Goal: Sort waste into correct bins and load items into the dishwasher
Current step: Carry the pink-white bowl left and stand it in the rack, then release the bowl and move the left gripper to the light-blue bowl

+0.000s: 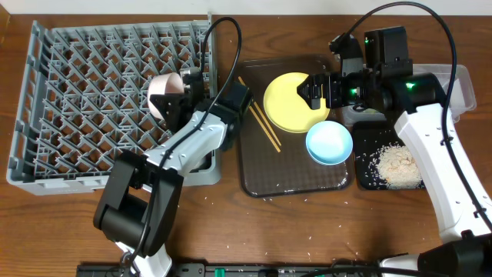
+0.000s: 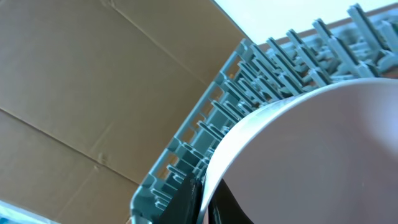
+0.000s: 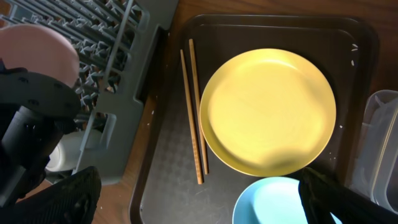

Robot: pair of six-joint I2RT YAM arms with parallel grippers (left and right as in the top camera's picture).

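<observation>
The pink bowl [image 1: 163,95] hangs tilted over the right side of the grey dishwasher rack [image 1: 77,100], with my left gripper [image 1: 181,88] shut on its rim. In the left wrist view the bowl [image 2: 311,155] fills the right half, its rim pinched between my dark fingers [image 2: 186,199], with the rack pegs [image 2: 261,68] behind. My right gripper [image 1: 315,91] is open above the right edge of the yellow plate [image 1: 290,101]. The right wrist view shows the plate [image 3: 267,112], two chopsticks [image 3: 194,112] and the light blue bowl [image 3: 267,202] beneath my open gripper [image 3: 199,205].
Plate, chopsticks [image 1: 261,123] and blue bowl [image 1: 329,143] lie on a dark brown tray [image 1: 284,181]. A black tray [image 1: 365,173] with rice scraps [image 1: 396,163] sits to its right, and a clear tub [image 1: 461,81] stands behind that. The left arm's cable loops above the rack's right edge.
</observation>
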